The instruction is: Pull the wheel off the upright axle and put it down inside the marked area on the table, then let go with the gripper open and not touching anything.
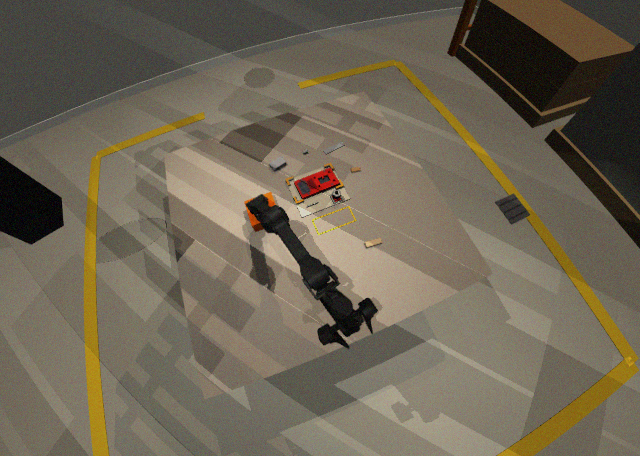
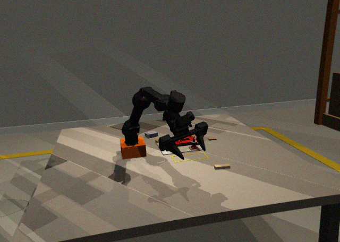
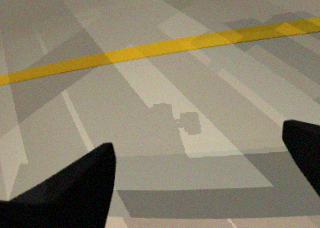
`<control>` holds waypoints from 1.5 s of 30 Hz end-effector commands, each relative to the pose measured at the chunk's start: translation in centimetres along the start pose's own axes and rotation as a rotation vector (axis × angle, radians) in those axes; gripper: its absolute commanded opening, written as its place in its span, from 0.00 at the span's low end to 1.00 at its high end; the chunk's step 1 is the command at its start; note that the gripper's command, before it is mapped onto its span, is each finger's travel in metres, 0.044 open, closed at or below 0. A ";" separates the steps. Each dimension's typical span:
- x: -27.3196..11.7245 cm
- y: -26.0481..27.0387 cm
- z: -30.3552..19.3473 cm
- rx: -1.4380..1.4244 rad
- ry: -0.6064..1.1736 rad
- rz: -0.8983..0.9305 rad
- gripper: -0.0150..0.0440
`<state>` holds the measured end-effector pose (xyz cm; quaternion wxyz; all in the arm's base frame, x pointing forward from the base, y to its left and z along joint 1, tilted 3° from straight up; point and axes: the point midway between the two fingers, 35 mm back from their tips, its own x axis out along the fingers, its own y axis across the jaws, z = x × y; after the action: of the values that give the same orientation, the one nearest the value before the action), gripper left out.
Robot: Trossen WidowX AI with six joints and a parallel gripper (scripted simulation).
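The small dark wheel [image 1: 336, 194] [image 2: 193, 143] is on the upright axle at the front right corner of a pale board [image 1: 306, 211] [image 2: 167, 153]. Red shows beneath it; the axle itself is too small to make out clearly. The marked area is a thin yellow outline [image 1: 337, 227] [image 2: 191, 160] on the table, just in front of the board, with nothing seen inside it. My gripper [image 1: 359, 340] [image 2: 193, 154] [image 3: 199, 141] is open and empty, high above the table toward its front edge, well away from the wheel. The wrist view shows neither wheel nor marked area.
A red plate [image 1: 312, 185] [image 2: 183, 142] lies on the board between yellow-orange corner pieces. A tan block [image 1: 373, 243] [image 2: 222, 166] lies right of the marked area. A small orange block [image 1: 355, 169] [image 2: 212, 138], a grey box [image 1: 277, 163] [image 2: 151, 134] and a flat grey bar [image 1: 334, 148] lie around the board.
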<state>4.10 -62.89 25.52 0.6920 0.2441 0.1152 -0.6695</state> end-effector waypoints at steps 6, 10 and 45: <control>-0.6 6.8 -4.5 0.065 0.125 0.068 0.76; -1.9 11.8 -8.4 0.109 0.229 0.106 0.76; -35.4 26.5 -45.7 0.065 0.975 -0.230 0.76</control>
<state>35.97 -11.04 8.69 0.4854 0.5386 0.4305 -0.5375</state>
